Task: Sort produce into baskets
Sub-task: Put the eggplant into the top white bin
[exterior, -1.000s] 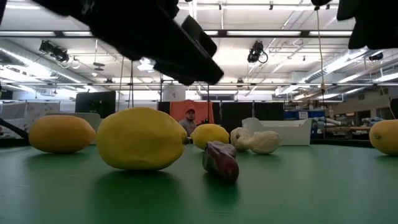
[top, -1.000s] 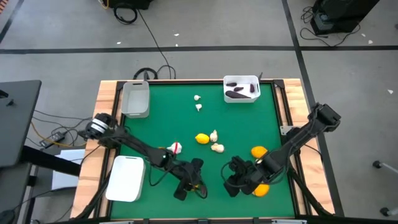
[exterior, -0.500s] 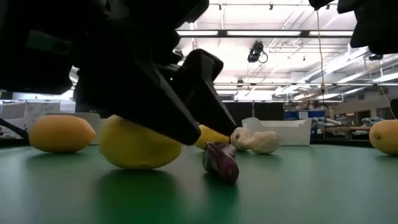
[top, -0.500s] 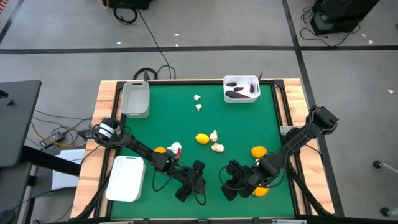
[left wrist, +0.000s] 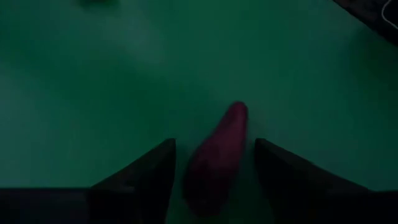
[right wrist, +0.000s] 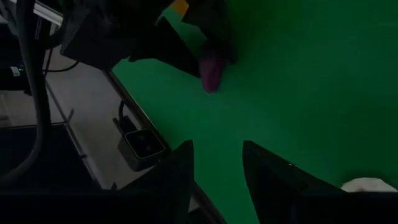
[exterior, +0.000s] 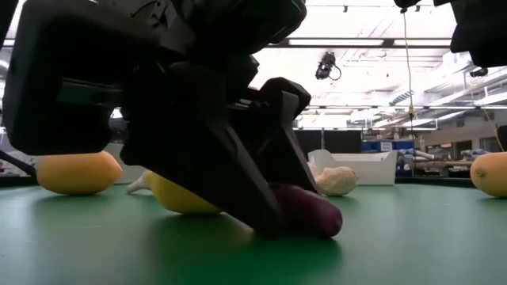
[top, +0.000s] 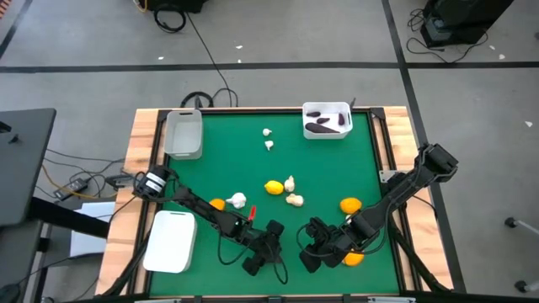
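Note:
A dark purple eggplant piece (left wrist: 217,155) lies on the green table near its front edge. My left gripper (left wrist: 214,146) is low over it and open, one finger on either side, the piece lying along the fingers. In the low view the gripper (exterior: 269,190) stands in front of the piece (exterior: 317,218). In the high view the gripper (top: 265,252) hides the piece. My right gripper (top: 313,251) is open and empty just to its right, above the table, facing the piece (right wrist: 211,71). My left gripper's fingers (left wrist: 149,174) come slanting down from the table's left and straddle the eggplant piece, which lies flat on the table. I cannot tell whether a finger touches it.
A lemon (top: 274,188), garlic bulbs (top: 294,199) and oranges (top: 217,204) (top: 350,204) lie mid-table; another orange (top: 354,257) is under my right arm. A white basket with eggplant pieces (top: 327,120) stands far right, a grey basket (top: 184,135) far left, a white basket (top: 171,241) near left.
My left gripper has come down onto the eggplant piece, and its open fingers now stand around it. In the low view the piece has turned from end-on to more side-on and shifted a little.

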### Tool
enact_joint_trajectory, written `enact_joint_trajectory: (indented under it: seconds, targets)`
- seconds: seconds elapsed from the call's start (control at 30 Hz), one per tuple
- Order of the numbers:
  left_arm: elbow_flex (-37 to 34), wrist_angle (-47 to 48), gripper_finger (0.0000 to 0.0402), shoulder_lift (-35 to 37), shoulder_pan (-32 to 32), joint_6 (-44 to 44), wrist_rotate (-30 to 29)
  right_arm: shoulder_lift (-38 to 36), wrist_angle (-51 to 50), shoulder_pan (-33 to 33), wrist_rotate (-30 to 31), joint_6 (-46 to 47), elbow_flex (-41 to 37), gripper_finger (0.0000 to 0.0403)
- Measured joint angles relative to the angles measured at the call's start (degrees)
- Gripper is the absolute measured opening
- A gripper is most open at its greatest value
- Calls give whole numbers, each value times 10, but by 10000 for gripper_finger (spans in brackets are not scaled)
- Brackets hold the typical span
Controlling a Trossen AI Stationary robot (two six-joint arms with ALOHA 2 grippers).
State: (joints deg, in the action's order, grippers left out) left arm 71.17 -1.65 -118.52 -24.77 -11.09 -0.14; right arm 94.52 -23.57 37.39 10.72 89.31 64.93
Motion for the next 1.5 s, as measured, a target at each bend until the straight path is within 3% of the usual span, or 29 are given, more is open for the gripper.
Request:
enact_joint_trajectory:
  seconds: [0.33, 0.53, 0.8, 1.0, 1.2, 1.3, 1.5]
  targets:
    - [0, 0, 138, 5, 1, 71, -26, 0, 1, 0, 10, -5, 0, 148]
    - [-1, 8, 102, 45, 2, 90, -64, 0, 56, -1, 20, -50, 0, 148]
    - [-1, 34, 99, 140, 16, 58, -85, 0, 122, -15, 38, -71, 0, 156]
    - [-1, 43, 99, 185, 18, 21, -83, -1, 169, -24, 95, -103, 0, 158]
    - [-1, 59, 99, 206, 16, 3, -59, -7, 166, -26, 135, -103, 0, 158]
    - [0, 77, 99, 207, 5, 4, -37, -7, 162, -26, 134, -97, 0, 158]
    - [0, 72, 99, 207, -5, 7, -49, -8, 161, -27, 122, -96, 0, 158]
